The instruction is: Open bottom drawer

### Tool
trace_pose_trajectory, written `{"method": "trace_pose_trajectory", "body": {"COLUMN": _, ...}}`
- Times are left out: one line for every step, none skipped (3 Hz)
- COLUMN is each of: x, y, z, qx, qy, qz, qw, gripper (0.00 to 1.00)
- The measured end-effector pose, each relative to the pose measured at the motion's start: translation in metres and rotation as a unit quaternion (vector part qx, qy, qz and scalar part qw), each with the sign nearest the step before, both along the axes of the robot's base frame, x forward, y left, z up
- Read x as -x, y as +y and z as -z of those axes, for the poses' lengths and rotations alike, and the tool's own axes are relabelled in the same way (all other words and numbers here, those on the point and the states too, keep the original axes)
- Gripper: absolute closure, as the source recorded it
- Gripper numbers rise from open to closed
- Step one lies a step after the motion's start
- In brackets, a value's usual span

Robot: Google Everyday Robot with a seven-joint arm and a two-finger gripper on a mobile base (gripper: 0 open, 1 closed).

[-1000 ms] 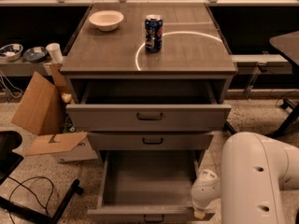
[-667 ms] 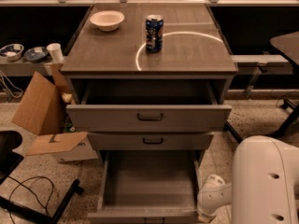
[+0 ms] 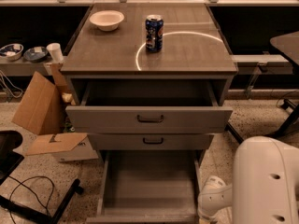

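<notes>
The grey cabinet (image 3: 149, 55) has three drawers. The bottom drawer (image 3: 149, 185) is pulled far out, showing its plain grey tray. Its front lies at the lower edge of the view and its handle is hidden. The middle drawer (image 3: 152, 141) is shut. The top drawer (image 3: 149, 119) is pulled partly out. My white arm (image 3: 266, 181) fills the lower right corner, and one white link (image 3: 212, 199) reaches down beside the bottom drawer's right front corner. The gripper itself is at the lower edge of the view.
A white bowl (image 3: 106, 19) and a blue soda can (image 3: 153, 32) stand on the cabinet top. An open cardboard box (image 3: 42, 108) lies left of the cabinet. A black chair base and cable (image 3: 28, 195) are at lower left. A dark table (image 3: 286, 45) stands at right.
My arm has drawn back to the right, and its end is now at the lower edge of the view. The bottom drawer stays pulled out.
</notes>
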State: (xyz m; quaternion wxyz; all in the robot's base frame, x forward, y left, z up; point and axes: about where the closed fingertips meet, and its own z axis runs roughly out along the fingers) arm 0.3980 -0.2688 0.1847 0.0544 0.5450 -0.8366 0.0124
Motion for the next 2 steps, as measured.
{"method": "trace_pose_trajectory", "body": {"x": 0.015, "y": -0.003, "z": 0.001, "qx": -0.002, "qy": 0.006, "qz": 0.015, "qw": 0.9999, "gripper": 1.0}}
{"method": "trace_pose_trajectory", "body": {"x": 0.027, "y": -0.002, "z": 0.004, "qx": -0.004, "qy": 0.012, "qz": 0.028, "qw": 0.9995, "gripper": 1.0}}
